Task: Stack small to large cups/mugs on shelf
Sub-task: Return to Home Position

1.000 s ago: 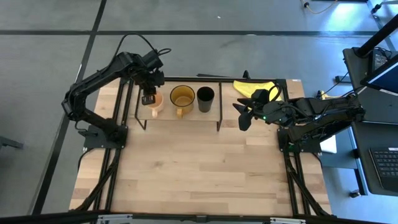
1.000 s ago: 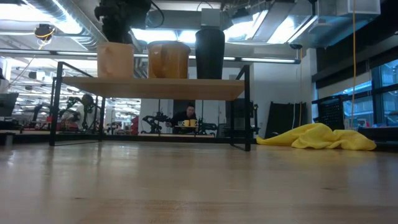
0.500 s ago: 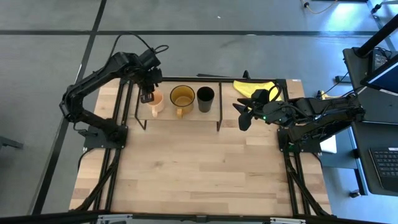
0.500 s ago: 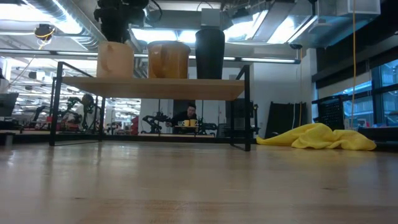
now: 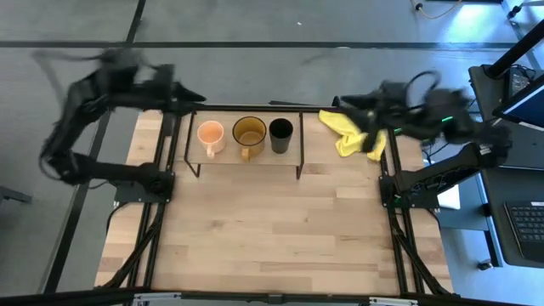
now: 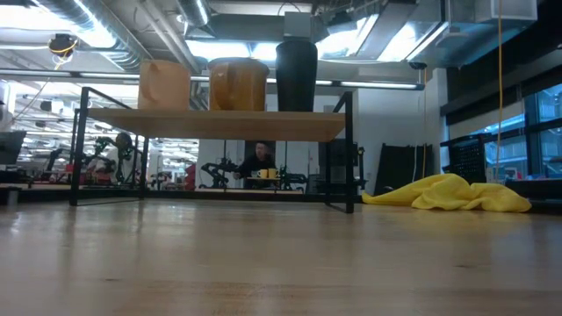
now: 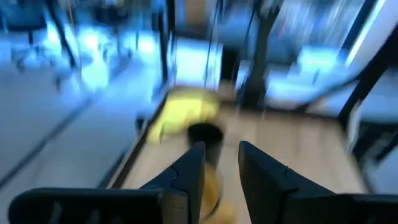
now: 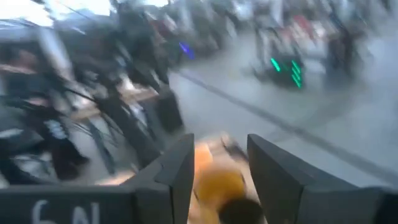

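The left pincer (image 7: 221,149) is parted by a narrow gap and grips nothing, just off the left end of the shelf (image 6: 219,125). The right pincer (image 8: 221,143), likewise parted and empty, hangs beyond the shelf's right end. On the shelf, a row stands apart from both: peach mug (image 5: 210,134) left, amber mug (image 5: 248,133) middle, black cup (image 5: 280,130) right.

Left arm (image 5: 110,172) is folded high, left of the shelf (image 6: 219,125). The left gripper (image 7: 221,147) is near the shelf's far left corner, fingers slightly apart and empty. Right arm (image 5: 450,170) arches right of the shelf. The right gripper (image 8: 221,140) points toward it, fingers apart and empty.
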Tool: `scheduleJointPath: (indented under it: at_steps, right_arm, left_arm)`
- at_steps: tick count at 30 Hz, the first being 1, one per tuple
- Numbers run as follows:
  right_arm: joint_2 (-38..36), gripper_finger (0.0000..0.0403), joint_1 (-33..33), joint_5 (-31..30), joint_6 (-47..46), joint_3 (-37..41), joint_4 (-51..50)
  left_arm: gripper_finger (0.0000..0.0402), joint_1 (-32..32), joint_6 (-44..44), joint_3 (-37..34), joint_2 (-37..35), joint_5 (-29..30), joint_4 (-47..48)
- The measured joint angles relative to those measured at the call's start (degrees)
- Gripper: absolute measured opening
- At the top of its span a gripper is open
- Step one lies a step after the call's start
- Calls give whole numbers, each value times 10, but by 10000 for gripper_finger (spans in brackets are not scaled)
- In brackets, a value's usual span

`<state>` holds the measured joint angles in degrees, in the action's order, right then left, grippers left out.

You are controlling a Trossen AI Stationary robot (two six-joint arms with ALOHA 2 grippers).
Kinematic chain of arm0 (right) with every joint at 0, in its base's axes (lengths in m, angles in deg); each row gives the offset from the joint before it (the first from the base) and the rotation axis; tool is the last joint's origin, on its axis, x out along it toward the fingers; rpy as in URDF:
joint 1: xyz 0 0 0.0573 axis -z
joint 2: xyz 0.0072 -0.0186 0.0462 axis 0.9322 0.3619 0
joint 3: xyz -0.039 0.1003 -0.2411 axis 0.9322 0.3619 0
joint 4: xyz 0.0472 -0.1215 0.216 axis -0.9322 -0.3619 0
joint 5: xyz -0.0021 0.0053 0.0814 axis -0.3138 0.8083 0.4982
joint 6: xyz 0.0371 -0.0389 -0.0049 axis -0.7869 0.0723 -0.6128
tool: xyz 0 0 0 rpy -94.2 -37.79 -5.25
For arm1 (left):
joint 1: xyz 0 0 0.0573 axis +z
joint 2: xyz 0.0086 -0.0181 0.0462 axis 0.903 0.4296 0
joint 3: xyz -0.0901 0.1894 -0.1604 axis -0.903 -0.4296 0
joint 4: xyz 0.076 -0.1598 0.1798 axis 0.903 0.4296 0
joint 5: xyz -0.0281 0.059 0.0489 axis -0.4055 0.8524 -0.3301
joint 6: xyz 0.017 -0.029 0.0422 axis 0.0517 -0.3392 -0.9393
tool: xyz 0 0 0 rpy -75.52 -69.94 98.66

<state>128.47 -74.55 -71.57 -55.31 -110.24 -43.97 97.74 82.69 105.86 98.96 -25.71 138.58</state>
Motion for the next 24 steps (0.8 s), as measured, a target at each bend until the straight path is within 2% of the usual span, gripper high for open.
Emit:
scheduleJointPath:
  at_steps: [2,5,9,13,14,16,18,19,21,24]
  right_arm:
    - [-4,149,0,32,36,-52,-14]
    - [-15,149,-13,84,32,-103,-26]
    - [-35,149,-22,160,15,-131,-82]
    - [-45,149,-22,173,-91,-130,-160]
    - [-45,149,-25,190,-93,-125,-175]
    - [-48,149,-35,276,-42,-104,-200]
    - [-53,149,-49,346,-1,-66,-179]
    - [-57,149,-53,355,5,-48,-157]
    - [-71,149,-54,334,6,-5,-142]
    - [-113,149,-53,293,13,64,-112]
  left_arm:
    - [90,-14,44,-26,-45,-4,-54]
    - [90,-35,116,-77,-112,3,-131]
    - [92,-66,198,-165,-198,-32,-214]
    - [91,-90,245,-269,-262,-47,-267]
    - [90,-95,238,-301,-278,-46,-287]
    - [89,-108,223,-383,-308,-72,-354]
    - [89,-124,234,-480,-327,-101,-450]
    - [90,-133,242,-529,-334,-102,-508]
    - [91,-150,252,-614,-349,-96,-608]
    - [90,-176,254,-706,-390,-58,-695]
